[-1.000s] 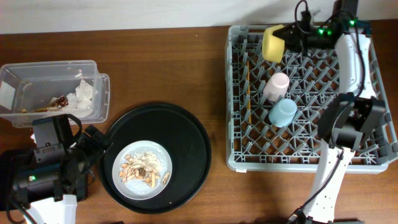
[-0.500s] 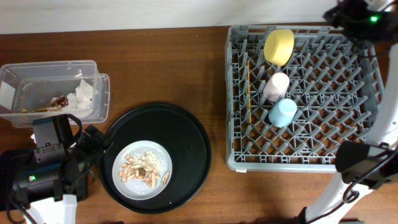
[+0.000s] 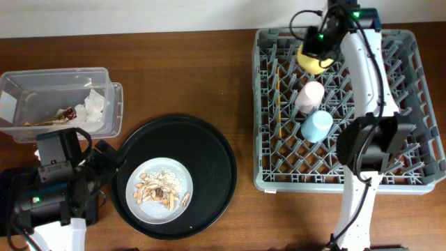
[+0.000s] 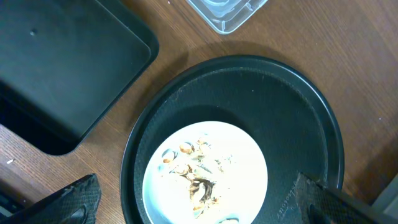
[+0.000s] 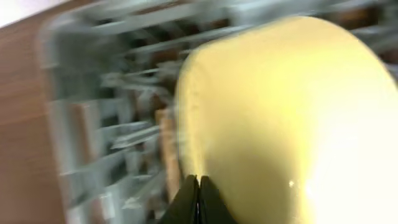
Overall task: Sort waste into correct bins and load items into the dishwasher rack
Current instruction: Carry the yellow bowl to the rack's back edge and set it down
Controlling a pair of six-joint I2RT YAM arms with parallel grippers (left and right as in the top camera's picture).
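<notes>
Fingertips of the right gripper (image 5: 197, 186) were pressed together with nothing between them, close against the small yellow bowl (image 5: 280, 124) — whether they touched it I couldn't tell. The bowl stood on edge among the pegs at the far edge of the dishwasher rack (image 3: 259, 104). The pink cup (image 3: 309, 95) and light blue cup (image 3: 317, 126) sat near the rack's middle, the chopsticks (image 3: 277, 104) toward its left edge. The left gripper (image 4: 202, 199) hung with its jaws wide apart over the white plate (image 4: 249, 155) of food scraps (image 4: 196, 177) — on the round black tray (image 4: 298, 118) near the tabletop's front edge.
</notes>
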